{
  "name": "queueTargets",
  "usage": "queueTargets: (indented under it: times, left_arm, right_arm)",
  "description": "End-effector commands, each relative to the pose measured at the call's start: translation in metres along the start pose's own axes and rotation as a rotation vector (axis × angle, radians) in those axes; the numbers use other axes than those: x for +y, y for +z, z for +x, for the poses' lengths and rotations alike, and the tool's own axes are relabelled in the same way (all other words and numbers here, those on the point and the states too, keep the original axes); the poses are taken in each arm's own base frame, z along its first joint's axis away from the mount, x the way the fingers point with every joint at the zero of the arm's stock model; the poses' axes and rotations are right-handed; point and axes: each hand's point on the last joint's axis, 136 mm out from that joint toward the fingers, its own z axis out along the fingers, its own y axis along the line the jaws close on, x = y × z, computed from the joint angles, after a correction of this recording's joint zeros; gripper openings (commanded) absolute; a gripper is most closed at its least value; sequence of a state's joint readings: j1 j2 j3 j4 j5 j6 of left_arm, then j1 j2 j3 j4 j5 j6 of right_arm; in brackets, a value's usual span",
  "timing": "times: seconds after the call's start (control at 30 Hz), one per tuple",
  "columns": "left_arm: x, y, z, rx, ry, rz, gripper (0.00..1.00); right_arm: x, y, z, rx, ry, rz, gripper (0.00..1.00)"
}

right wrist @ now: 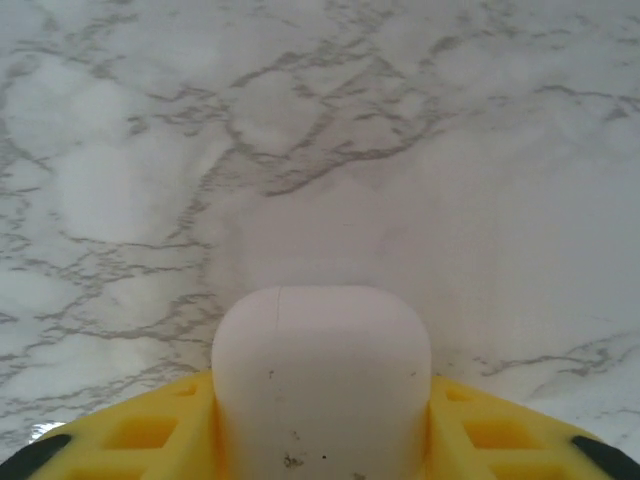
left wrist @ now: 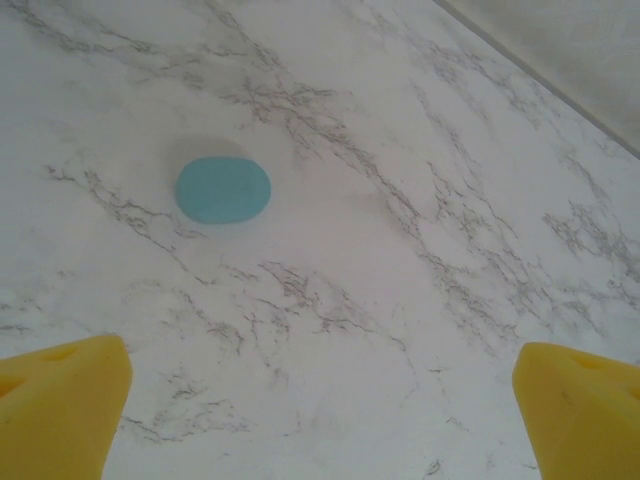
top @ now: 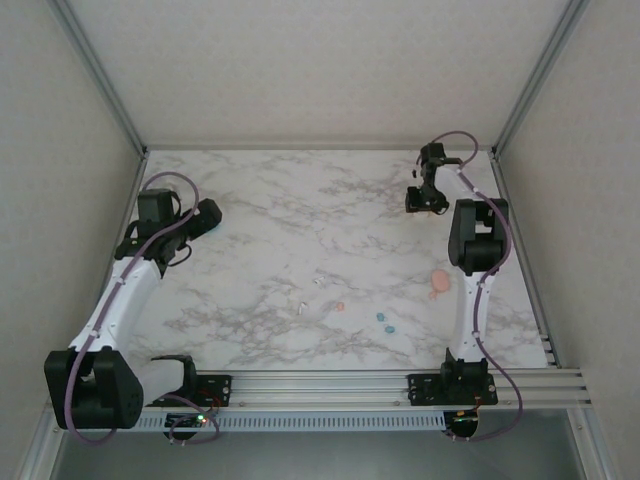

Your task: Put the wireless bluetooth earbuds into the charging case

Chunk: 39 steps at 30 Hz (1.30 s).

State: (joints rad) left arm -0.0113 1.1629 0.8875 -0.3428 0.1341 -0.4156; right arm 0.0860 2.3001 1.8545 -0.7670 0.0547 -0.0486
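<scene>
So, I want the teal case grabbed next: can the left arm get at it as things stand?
Probably yes. The teal case lies alone on the bare table just ahead of the left gripper, whose jaws stand wide open, with nothing between them and it.

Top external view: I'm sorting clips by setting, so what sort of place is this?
Probably a robotics lab test cell: a marble-pattern table walled by plain white panels on aluminium framing, a left arm and right arm bolted to a rail, tiny earbuds laid out.
</scene>
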Motion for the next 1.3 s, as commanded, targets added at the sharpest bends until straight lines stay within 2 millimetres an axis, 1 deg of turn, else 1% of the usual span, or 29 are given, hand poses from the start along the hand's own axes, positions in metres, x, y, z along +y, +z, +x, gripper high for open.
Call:
queueTargets:
  times: [0.0,0.03,0.1,0.17,0.2,0.23,0.3,0.33,0.37,0.43,0.53,0.57,0.63,0.7,0.8,0.9,1.03,1.07,1.2,1.27]
  left_arm:
    - [-0.001,-0.005,0.006,0.014,0.017,0.007,0.98]
    - [-0.001,-0.005,0.006,0.014,0.018,0.009,0.98]
    - [-0.003,-0.007,0.005,0.01,0.015,0.018,0.98]
    - [-0.007,-0.007,0.006,0.012,0.005,0.041,0.98]
    - [-0.01,-0.007,0.007,0.014,-0.002,0.064,0.98]
    - [-0.015,-0.006,0.008,0.02,-0.01,0.091,0.97]
    - [-0.026,-0.006,0.01,0.033,-0.017,0.152,0.96]
    - [-0.032,-0.007,0.011,0.038,-0.017,0.181,0.95]
    - [-0.038,-0.008,0.01,0.038,-0.014,0.206,0.94]
    - [-0.051,-0.01,0.011,0.045,-0.004,0.259,0.93]
    - [-0.072,-0.017,0.012,0.052,0.03,0.337,0.93]
    - [-0.078,-0.019,0.013,0.052,0.044,0.354,0.93]
    - [-0.089,-0.023,0.015,0.052,0.074,0.389,0.93]
    - [-0.102,-0.028,0.018,0.054,0.107,0.432,0.92]
    - [-0.119,-0.034,0.023,0.056,0.143,0.49,0.92]
    - [-0.136,-0.04,0.03,0.071,0.173,0.551,0.92]
    - [-0.154,-0.048,0.048,0.116,0.206,0.628,0.91]
    - [-0.161,-0.052,0.048,0.11,0.216,0.663,0.9]
    - [-0.18,-0.063,0.061,0.153,0.218,0.757,0.88]
    - [-0.191,-0.07,0.066,0.175,0.22,0.81,0.86]
  right_arm:
    - [0.031,-0.007,0.016,0.028,-0.096,0.0,0.41]
    - [0.04,-0.013,0.016,0.011,-0.113,-0.012,0.41]
    - [0.064,-0.03,0.018,-0.039,-0.146,-0.064,0.41]
    - [0.092,-0.053,0.018,-0.115,-0.19,-0.129,0.41]
    - [0.113,-0.068,0.019,-0.174,-0.232,-0.169,0.41]
    - [0.129,-0.084,0.02,-0.229,-0.273,-0.197,0.41]
    - [0.165,-0.12,0.025,-0.376,-0.395,-0.238,0.41]
    - [0.183,-0.139,0.029,-0.458,-0.459,-0.257,0.4]
    - [0.195,-0.155,0.032,-0.529,-0.506,-0.275,0.39]
    - [0.223,-0.188,0.045,-0.692,-0.636,-0.337,0.37]
    - [0.248,-0.228,0.067,-0.906,-0.809,-0.424,0.35]
    - [0.255,-0.238,0.076,-0.953,-0.869,-0.452,0.35]
    - [0.264,-0.251,0.09,-1.028,-0.982,-0.461,0.34]
    - [0.271,-0.255,0.104,-1.059,-1.104,-0.448,0.31]
    - [0.278,-0.26,0.116,-1.118,-1.214,-0.414,0.32]
    - [0.281,-0.265,0.12,-1.149,-1.278,-0.369,0.32]
    - [0.283,-0.272,0.124,-1.18,-1.329,-0.324,0.32]
    - [0.283,-0.273,0.124,-1.187,-1.331,-0.317,0.32]
    - [0.283,-0.278,0.126,-1.201,-1.337,-0.317,0.33]
    - [0.284,-0.284,0.127,-1.214,-1.323,-0.335,0.33]
